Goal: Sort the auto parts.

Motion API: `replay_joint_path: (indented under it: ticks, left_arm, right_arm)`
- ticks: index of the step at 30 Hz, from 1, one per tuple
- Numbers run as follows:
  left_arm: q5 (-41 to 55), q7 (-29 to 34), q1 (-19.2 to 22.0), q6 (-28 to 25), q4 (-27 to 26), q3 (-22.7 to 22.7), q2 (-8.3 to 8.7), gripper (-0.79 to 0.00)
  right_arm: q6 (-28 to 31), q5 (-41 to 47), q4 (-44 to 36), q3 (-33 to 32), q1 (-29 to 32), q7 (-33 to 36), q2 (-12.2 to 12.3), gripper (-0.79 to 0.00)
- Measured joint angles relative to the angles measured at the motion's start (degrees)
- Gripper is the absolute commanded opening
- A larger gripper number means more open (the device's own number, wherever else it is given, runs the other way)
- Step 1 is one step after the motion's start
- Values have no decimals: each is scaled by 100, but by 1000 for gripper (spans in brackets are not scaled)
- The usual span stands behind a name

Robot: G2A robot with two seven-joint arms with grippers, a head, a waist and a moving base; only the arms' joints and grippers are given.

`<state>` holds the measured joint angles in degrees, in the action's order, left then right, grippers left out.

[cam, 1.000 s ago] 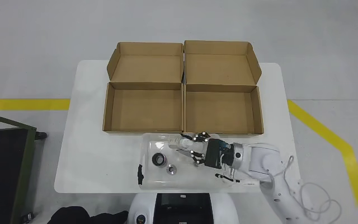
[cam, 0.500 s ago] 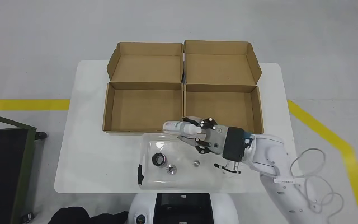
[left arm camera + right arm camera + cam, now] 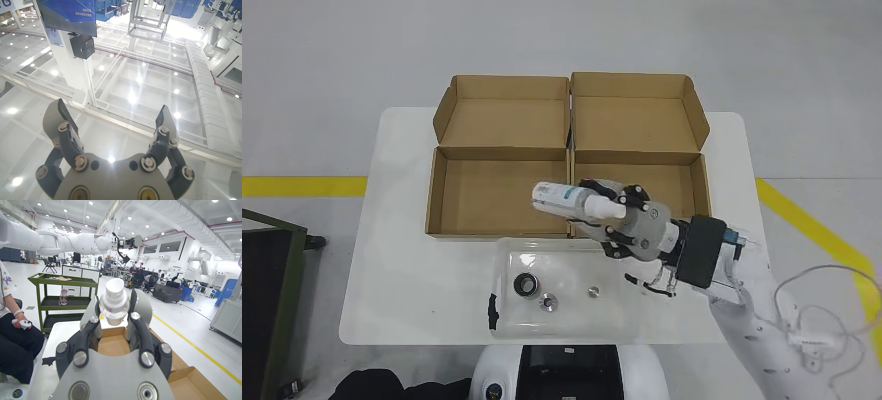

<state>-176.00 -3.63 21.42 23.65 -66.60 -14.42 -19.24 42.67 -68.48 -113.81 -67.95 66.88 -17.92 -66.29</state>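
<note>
1. Top view: we find the right gripper (image 3: pixel 610 212) clamped on a white bottle (image 3: pixel 560 196), which lies sideways in its grasp.
2. We place the bottle over two open cardboard boxes, at the point where they meet. Its wider end is over the left box (image 3: pixel 492 195), and the gripper is at the near corner of the right box (image 3: pixel 662 200).
3. In the right wrist view, we see one finger on each side of the bottle, with cardboard beneath.
4. We find the left gripper (image 3: pixel 112 106) pointed at the ceiling (image 3: pixel 143 75), its jaws wide apart with nothing between them.
5. We note a clear tray (image 3: pixel 504 262) on the white table (image 3: pixel 392 250), just in front of the boxes. It holds a black ring (image 3: pixel 527 285), a metal fitting (image 3: pixel 550 303) and a small nut (image 3: pixel 593 292), each apart from the others.
</note>
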Motion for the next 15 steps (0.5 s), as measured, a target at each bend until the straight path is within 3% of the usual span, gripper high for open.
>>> replay_joint_path:
  ticks: [15]
  left_arm:
    - [0,0,0,0,0,0,0,0]
  right_arm:
    - [-121,121,-167,-186,-272,-576,-46,-785]
